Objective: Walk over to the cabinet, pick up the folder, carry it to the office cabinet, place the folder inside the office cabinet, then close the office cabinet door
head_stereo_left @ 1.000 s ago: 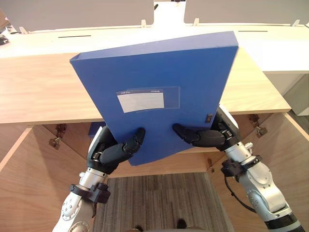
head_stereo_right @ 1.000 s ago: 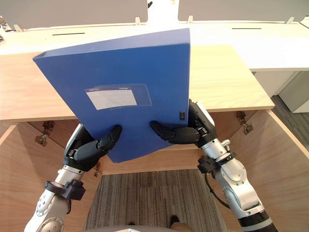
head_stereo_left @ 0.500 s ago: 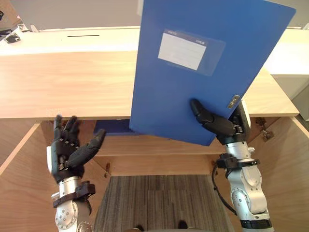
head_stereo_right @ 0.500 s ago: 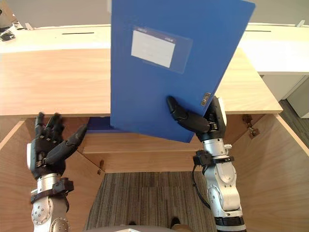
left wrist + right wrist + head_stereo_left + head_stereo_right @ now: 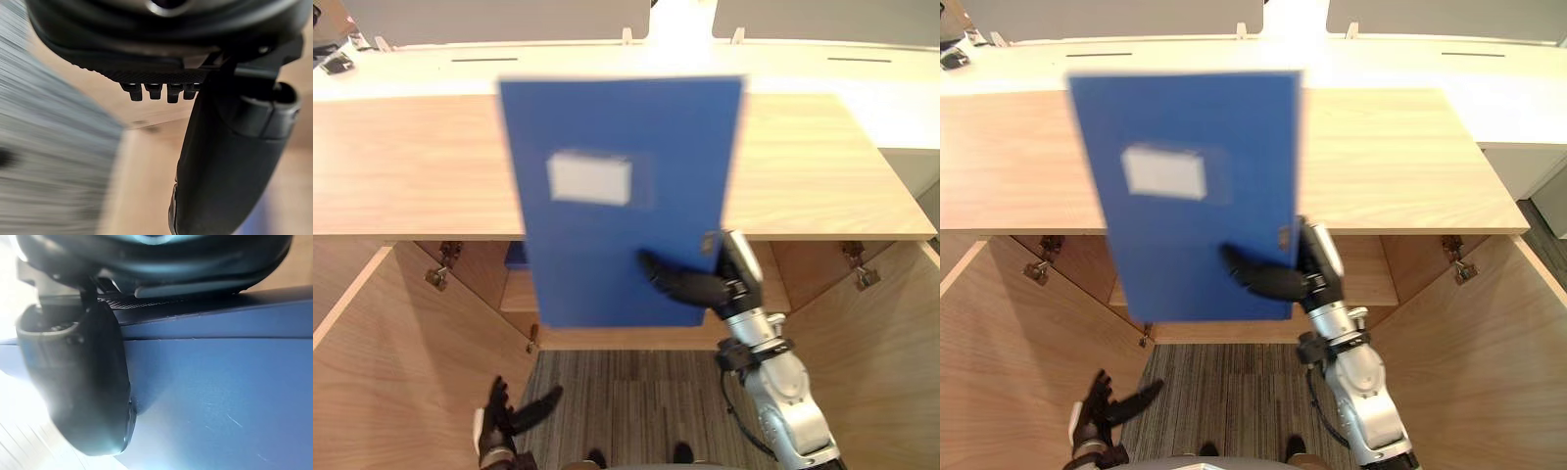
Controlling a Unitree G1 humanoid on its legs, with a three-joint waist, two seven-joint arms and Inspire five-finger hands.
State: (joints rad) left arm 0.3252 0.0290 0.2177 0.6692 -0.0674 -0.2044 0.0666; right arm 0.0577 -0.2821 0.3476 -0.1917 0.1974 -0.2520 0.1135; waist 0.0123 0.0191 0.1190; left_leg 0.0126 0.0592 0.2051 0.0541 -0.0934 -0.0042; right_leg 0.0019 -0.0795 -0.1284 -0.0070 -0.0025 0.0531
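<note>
The blue folder (image 5: 617,196) with a white label stands upright in the air in front of the wooden cabinet (image 5: 411,166). My right hand (image 5: 700,286) is shut on its lower right corner, thumb pressed on the front face (image 5: 98,396). Down low near the floor, my left hand (image 5: 509,419) hangs with its fingers spread, holding nothing; the left wrist view has its straight fingers (image 5: 161,90) against wood.
Both cabinet doors (image 5: 382,372) stand swung out at the left and right. A shelf (image 5: 754,294) runs inside, with something blue (image 5: 515,257) lying on it behind the folder. White desks (image 5: 558,59) stand beyond the cabinet top. Grey carpet (image 5: 626,401) lies below.
The folder has swung from tilted to upright and come lower and to the left. The left hand has dropped from beside the folder to near the floor.
</note>
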